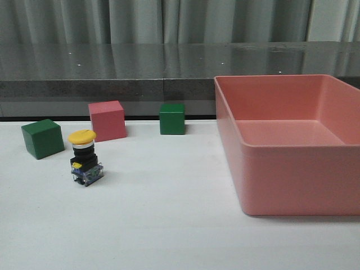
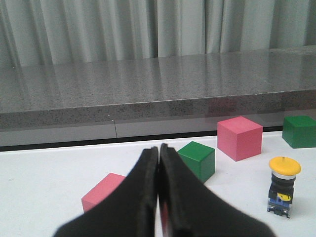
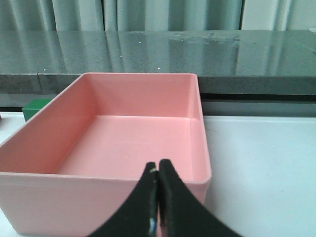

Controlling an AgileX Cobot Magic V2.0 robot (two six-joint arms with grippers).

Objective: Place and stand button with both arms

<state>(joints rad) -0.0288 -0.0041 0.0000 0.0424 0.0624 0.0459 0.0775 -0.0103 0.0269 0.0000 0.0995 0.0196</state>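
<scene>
The button (image 1: 85, 158) stands upright on the white table at the left, yellow cap on top, black body, clear-bluish base below. It also shows in the left wrist view (image 2: 282, 186), well off to the side of my left gripper (image 2: 158, 150). The left gripper is shut and empty, well above the table, with a pink cube (image 2: 104, 195) and a green cube (image 2: 197, 160) just behind its fingers. My right gripper (image 3: 158, 167) is shut and empty, in front of the near wall of the pink bin (image 3: 89, 195). Neither arm shows in the front view.
A large pink bin (image 1: 292, 185) fills the right side of the table. A green cube (image 1: 43, 138), a pink cube (image 1: 107, 120) and another green cube (image 1: 171, 118) stand behind the button. A grey counter ledge (image 1: 112, 84) runs along the back.
</scene>
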